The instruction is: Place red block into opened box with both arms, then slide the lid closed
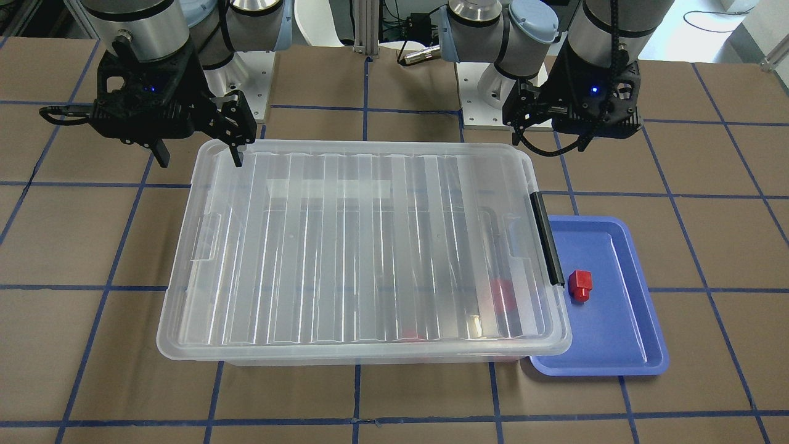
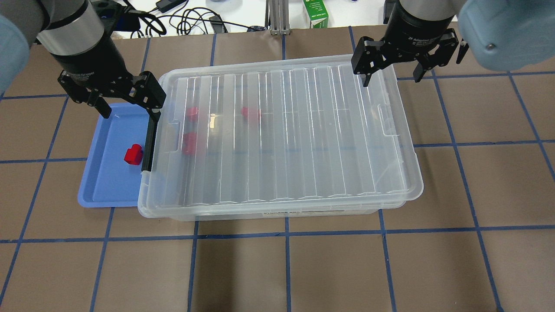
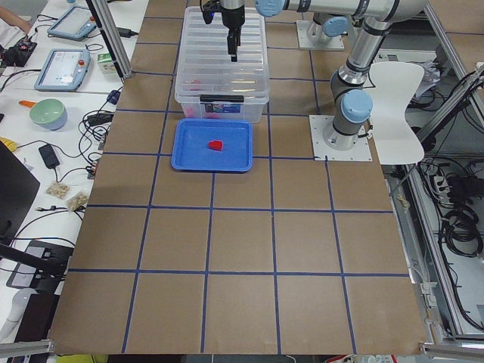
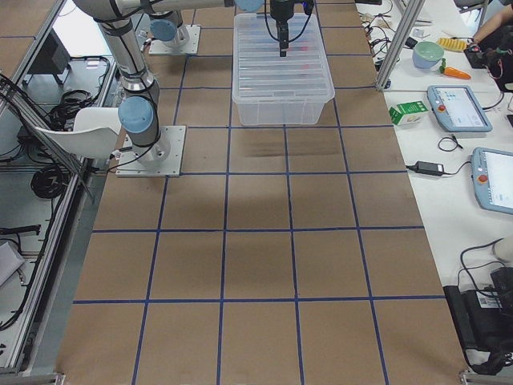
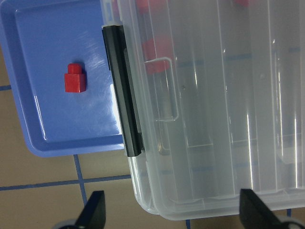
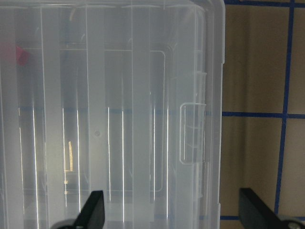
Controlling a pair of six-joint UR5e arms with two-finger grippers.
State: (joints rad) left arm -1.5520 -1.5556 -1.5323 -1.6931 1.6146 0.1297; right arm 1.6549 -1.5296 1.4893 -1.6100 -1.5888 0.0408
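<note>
The small red block [image 2: 133, 154] lies on a blue tray [image 2: 102, 190], beside the black latch bar [image 2: 149, 143] of the clear box [image 2: 277, 213]. In the left wrist view the block [image 5: 75, 81] shows left of the latch bar. The ribbed clear lid [image 2: 282, 130] lies over the box and covers it; no open gap shows. Through the lid I see blurred red pieces [image 2: 192, 113] inside. My left gripper [image 2: 130, 113] hangs open and empty over the tray's far end and the box's latch corner. Open and empty too, my right gripper [image 2: 392, 80] hovers above the box's far right corner.
The blue tray [image 1: 622, 357] touches the box's latch end. A green carton [image 2: 315, 13] and cables lie past the table's far edge. Brown table with blue grid lines extends in front of the box. Both arm bases [image 1: 493, 92] stand behind the box.
</note>
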